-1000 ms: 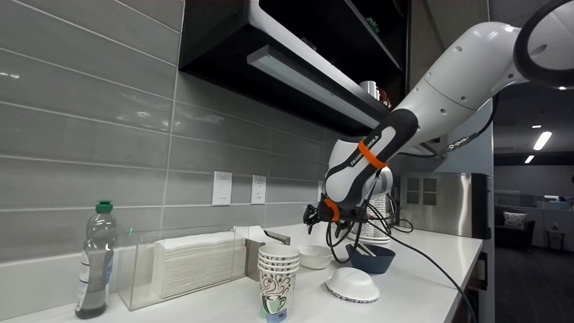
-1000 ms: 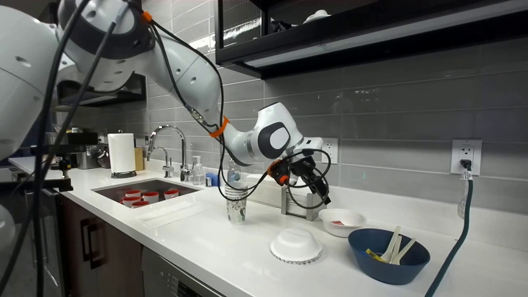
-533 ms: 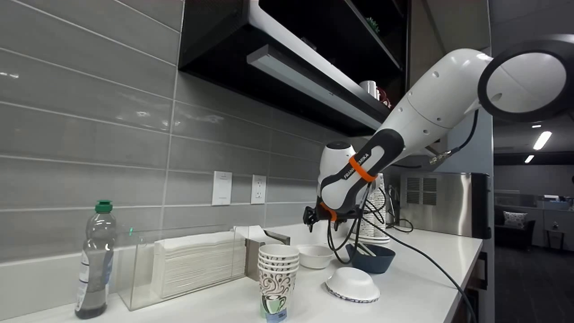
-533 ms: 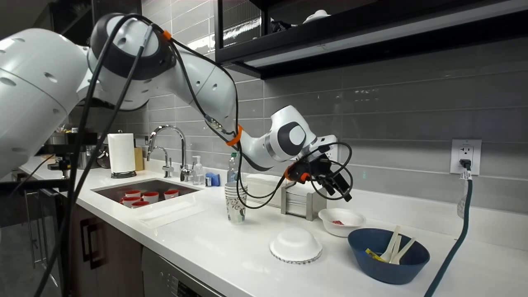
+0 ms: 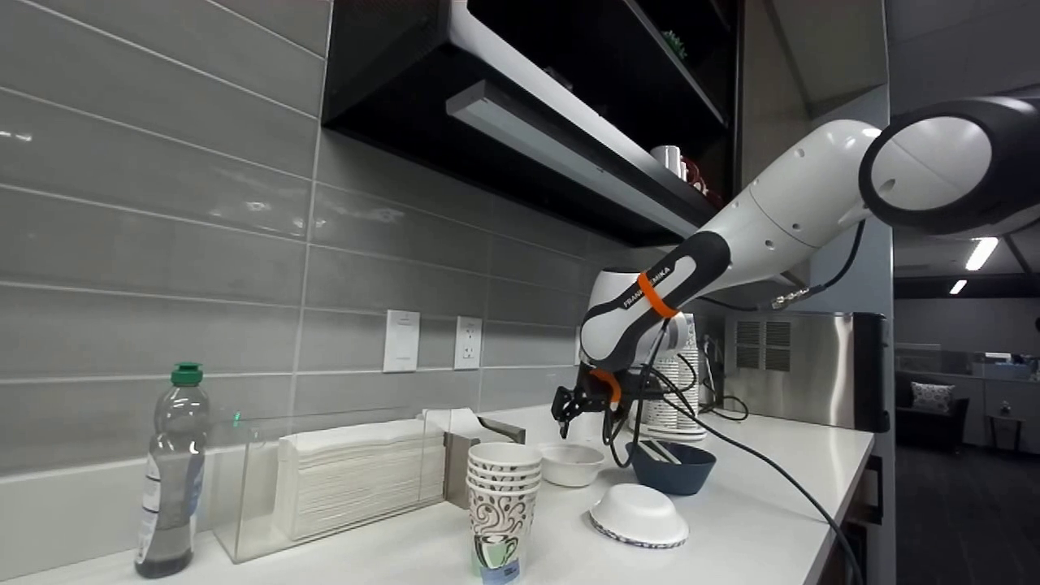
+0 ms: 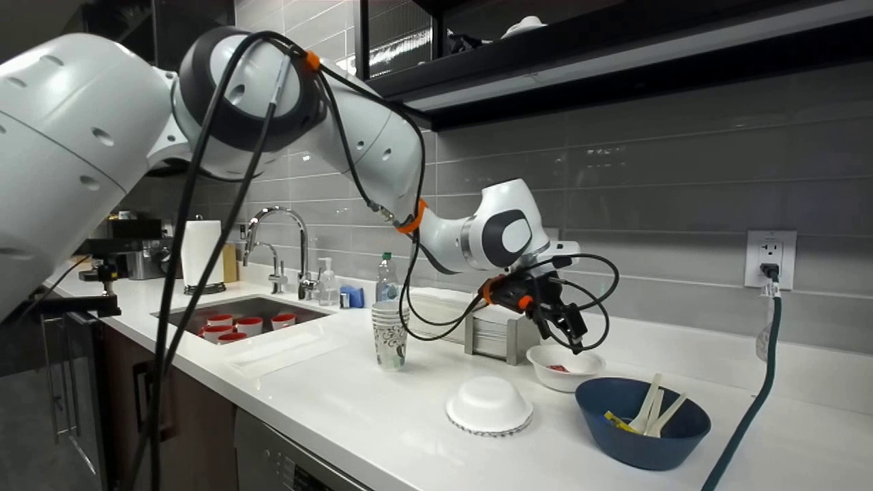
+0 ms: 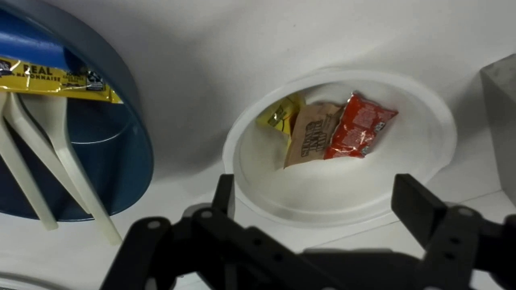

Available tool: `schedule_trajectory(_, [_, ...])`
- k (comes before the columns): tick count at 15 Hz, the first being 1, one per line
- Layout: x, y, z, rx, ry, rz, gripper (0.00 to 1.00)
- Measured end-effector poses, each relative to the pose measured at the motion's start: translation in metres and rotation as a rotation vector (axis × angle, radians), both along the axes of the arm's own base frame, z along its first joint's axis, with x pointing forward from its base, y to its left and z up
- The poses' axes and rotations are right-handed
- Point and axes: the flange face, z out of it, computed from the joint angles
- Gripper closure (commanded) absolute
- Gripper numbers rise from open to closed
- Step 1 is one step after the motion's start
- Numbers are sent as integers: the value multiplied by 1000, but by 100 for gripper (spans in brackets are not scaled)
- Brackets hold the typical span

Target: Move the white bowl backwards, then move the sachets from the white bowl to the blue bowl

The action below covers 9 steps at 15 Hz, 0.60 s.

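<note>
In the wrist view the fingers [image 7: 224, 193] stand wide apart, gripping nothing, over the lower edge of the white bowl [image 7: 334, 187], which sits right of centre. Inside it a red sachet [image 7: 358, 127], a brown sachet [image 7: 312, 135] and a yellow sachet [image 7: 284, 110] overlap toward the upper side. The blue bowl [image 7: 125, 177] is at the left edge of the frame, with plastic cutlery [image 7: 75, 173] and a mayonnaise sachet [image 7: 48, 78] in it.

The next move is probably downward. If they came straight down like this, a finger could land on the rim, tip the bowl, which looks light, and spill the sachets onto the table [image 6: 382, 409]. Because the sachets overlap, one pinch might lift two together or push the yellow one further under. In an exterior view the napkin holder [image 6: 524, 335] stands just beside the white bowl, so a shove that way could jam it. The cable [image 6: 618, 275] looping near the fingers might snag the cutlery on the way across.
</note>
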Motion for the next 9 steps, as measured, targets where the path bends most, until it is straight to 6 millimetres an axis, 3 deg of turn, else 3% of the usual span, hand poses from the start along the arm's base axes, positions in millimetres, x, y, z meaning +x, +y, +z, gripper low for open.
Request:
schedule_trajectory(3, [9, -12, -1, 47, 27, 12, 0])
schedule_trajectory(9, [12, -13, -3, 57, 44, 14, 0])
